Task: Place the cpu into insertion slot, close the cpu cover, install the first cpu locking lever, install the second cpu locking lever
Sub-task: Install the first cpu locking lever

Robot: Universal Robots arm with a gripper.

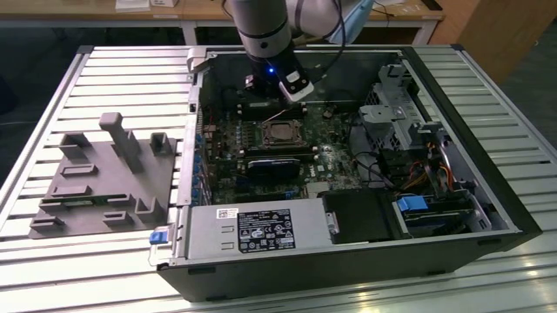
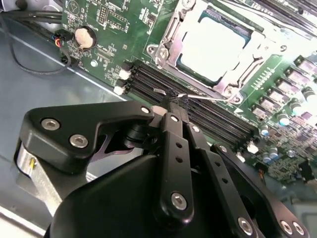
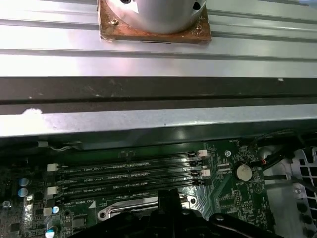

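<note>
The cpu lies flat in the insertion slot, its silver top showing through the window of the cpu cover, which lies shut over it. A thin wire locking lever slants up, partly raised, from the socket's corner out over the memory slots. My gripper is shut, its black fingertips at the hooked end of that lever; whether they clamp it I cannot tell. In the exterior view the gripper hangs just behind the socket. In the first wrist view the gripper sits over the socket's rim.
Black memory slots lie right under the fingers. The case wall rises close behind them. A drive cage and cables stand at the exterior view's right, the power supply in front. A grey fixture sits outside the case.
</note>
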